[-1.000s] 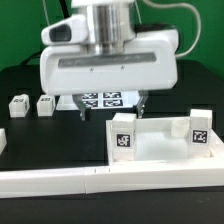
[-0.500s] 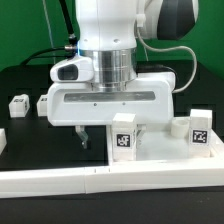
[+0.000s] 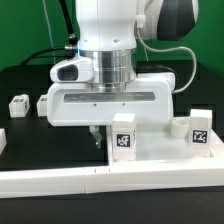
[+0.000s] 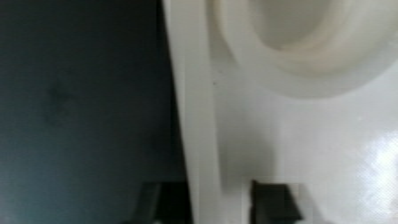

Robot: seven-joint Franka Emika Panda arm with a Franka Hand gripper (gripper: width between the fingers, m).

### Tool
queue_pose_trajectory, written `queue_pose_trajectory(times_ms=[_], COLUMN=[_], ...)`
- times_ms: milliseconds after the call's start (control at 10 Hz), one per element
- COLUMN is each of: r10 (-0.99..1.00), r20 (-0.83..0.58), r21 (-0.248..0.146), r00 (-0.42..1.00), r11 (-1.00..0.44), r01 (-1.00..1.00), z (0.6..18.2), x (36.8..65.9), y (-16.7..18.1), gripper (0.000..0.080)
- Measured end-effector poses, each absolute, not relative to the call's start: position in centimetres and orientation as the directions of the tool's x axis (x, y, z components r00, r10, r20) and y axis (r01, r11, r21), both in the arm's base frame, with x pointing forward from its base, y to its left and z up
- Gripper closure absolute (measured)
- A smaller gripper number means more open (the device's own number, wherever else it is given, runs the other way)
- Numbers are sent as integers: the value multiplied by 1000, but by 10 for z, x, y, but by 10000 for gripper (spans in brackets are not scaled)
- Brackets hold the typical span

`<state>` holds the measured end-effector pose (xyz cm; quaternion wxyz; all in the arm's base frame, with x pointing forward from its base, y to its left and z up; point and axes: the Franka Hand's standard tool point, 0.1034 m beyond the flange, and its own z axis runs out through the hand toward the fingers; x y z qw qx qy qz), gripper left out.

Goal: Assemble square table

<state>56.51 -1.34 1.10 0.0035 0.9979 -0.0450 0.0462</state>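
The arm (image 3: pixel 105 20) is glossy white with fat rounded links, a dark grey cap (image 3: pixel 176 18) on one joint and a ribbed silver-grey collar (image 3: pixel 108 68) at the wrist; a thin black cable (image 3: pixel 52 28) and a pale grey cable (image 3: pixel 172 48) run past it. The gripper (image 3: pixel 113 128) has a wide, boxy white housing with a grey seam across its face. Beside the collar sits a small white-and-grey camera pod (image 3: pixel 68 70), its lens perhaps bluish, and the fingers (image 4: pixel 160 203) are slim and grey.
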Motion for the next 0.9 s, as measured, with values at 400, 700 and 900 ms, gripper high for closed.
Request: queue_pose_trajectory(times_ms=[400, 700, 900], r10=[-80, -79, -79], r20=[91, 90, 90], r21=[6, 7, 7], r00=[993, 993, 993], r11=[-997, -997, -997], r01=[-81, -80, -80], z=[11, 11, 11], x=[565, 565, 565], y=[-15, -15, -15], gripper=[738, 738, 738])
